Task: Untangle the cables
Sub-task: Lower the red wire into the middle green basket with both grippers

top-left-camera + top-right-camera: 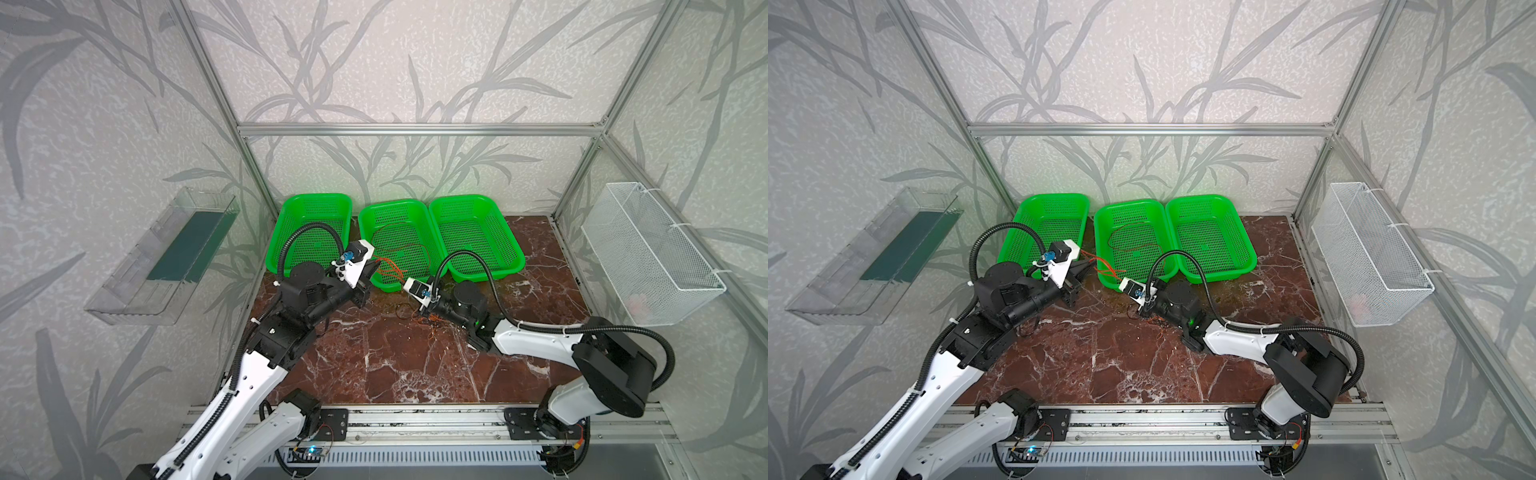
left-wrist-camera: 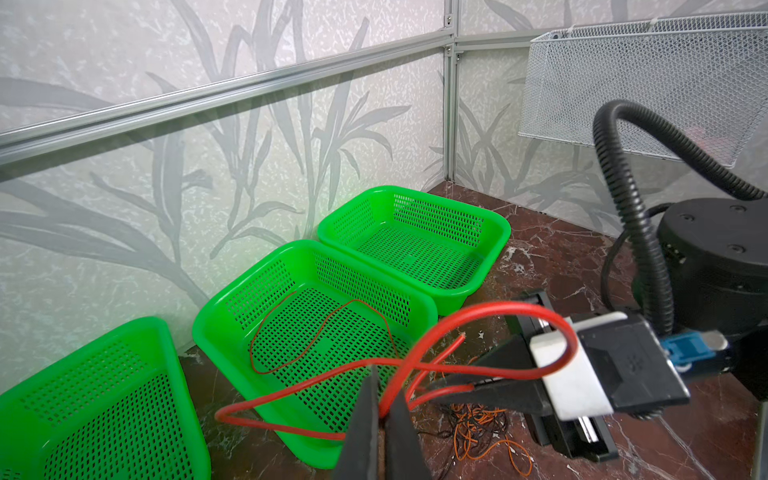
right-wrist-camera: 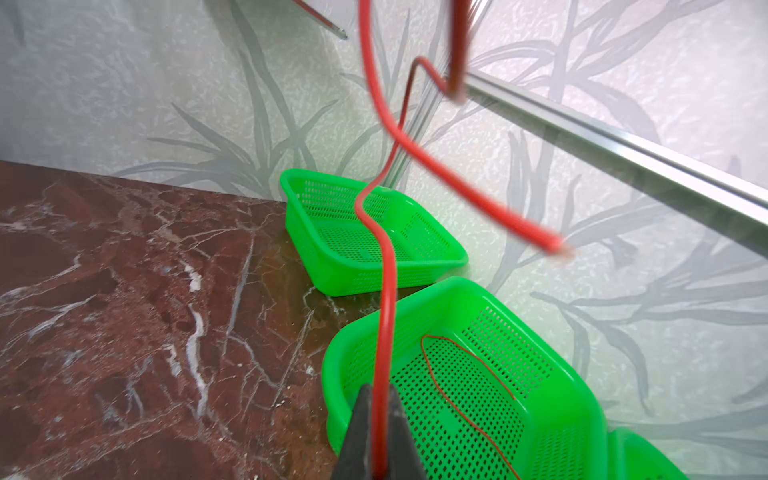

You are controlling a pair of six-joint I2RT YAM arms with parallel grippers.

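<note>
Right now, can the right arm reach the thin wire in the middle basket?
Probably not yet: the open basket is near, but the right hand is shut on a red cable.

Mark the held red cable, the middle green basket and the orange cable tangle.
held red cable (image 2: 498,306): left wrist view, top of its raised loop.
middle green basket (image 2: 249,286): left wrist view, rim nearest the back wall.
orange cable tangle (image 2: 473,419): left wrist view, middle of the heap.
</note>
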